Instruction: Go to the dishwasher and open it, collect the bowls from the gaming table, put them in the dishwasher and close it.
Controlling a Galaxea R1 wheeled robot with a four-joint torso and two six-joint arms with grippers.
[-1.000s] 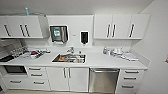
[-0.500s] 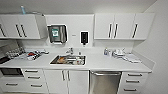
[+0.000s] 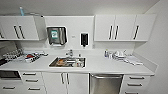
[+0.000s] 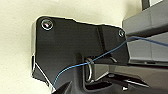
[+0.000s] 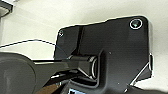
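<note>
dishwasher shut under counter

A white kitchen wall backs a long white countertop. White upper cabinets with dark bar handles hang at both ends of the wall. A steel sink is sunk into the countertop's middle, near its front edge. White drawers and cupboard doors sit below. The lighting is bright and even.

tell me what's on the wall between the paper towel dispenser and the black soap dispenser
In the head view, bare white wall between the paper towel dispenser and the soap dispenser, save a small pale fitting.
</note>
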